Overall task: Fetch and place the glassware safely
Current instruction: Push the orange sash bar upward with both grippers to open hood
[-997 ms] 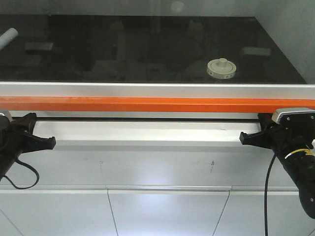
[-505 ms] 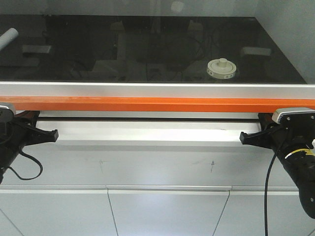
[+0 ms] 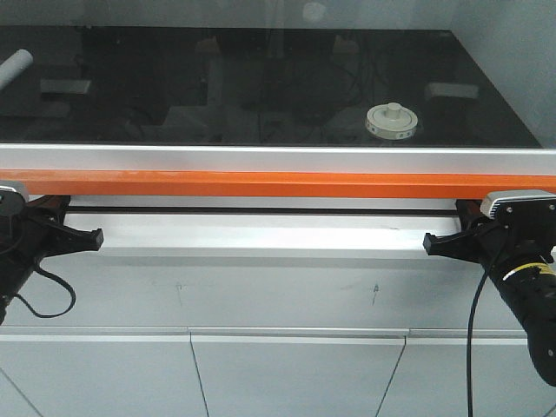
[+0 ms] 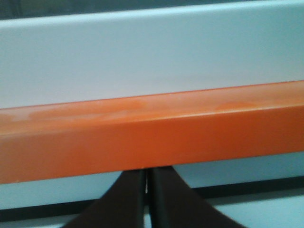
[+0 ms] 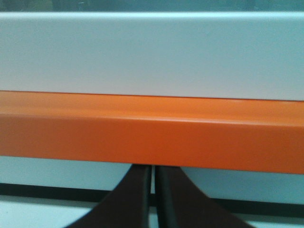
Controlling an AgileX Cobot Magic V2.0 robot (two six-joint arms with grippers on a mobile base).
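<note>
The glassware, a squat clear jar with a cream-white knobbed lid, stands on the dark surface behind the glass pane, right of centre. My left gripper is shut, its tips tucked just under the orange bar at the left end. At the bar's right end, equally low, my right gripper is shut too. In the left wrist view the fingers run up beneath the bar with only a sliver between them. The right wrist view shows the same: fingers pressed close under the bar. Neither gripper holds anything.
A silver sash frame sits above the orange bar, with the glass pane over it. A white cylindrical tube lies at the far left behind the glass. A white ledge and cabinet panels lie below.
My left gripper has shifted slightly right, staying just under the orange bar. The right gripper and the jar have not moved.
</note>
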